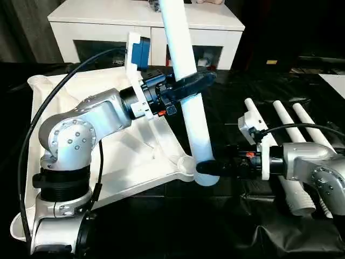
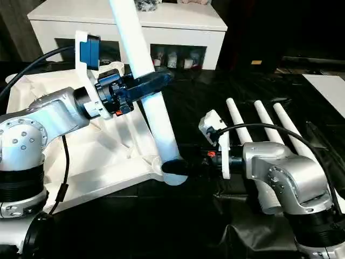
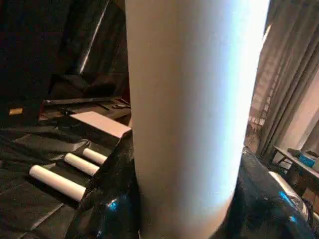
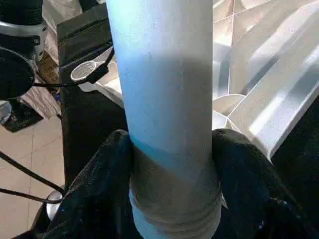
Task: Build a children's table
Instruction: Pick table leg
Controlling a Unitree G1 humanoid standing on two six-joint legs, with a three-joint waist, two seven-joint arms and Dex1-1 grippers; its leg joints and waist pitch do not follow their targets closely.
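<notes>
The white tabletop (image 1: pixel 121 162) lies underside up, its ribs showing, on black sheeting. One long white leg (image 1: pixel 190 102) stands tilted with its lower end at the near right corner socket (image 1: pixel 186 163). My left gripper (image 1: pixel 190 85) is shut on the leg at mid height, and the leg (image 3: pixel 189 99) stands between its fingers (image 3: pixel 107 206) in the left wrist view. My right gripper (image 1: pixel 208 169) clasps the leg's lower end just above the socket. There the black fingers (image 4: pixel 94 194) press both sides of the leg (image 4: pixel 164 74).
Three more white legs (image 1: pixel 285 121) lie side by side on the black sheeting at the right, behind my right forearm. A white cabinet (image 1: pixel 102 24) with glass-fronted compartments stands behind the tabletop. Another corner socket (image 1: pixel 39 81) is at the far left.
</notes>
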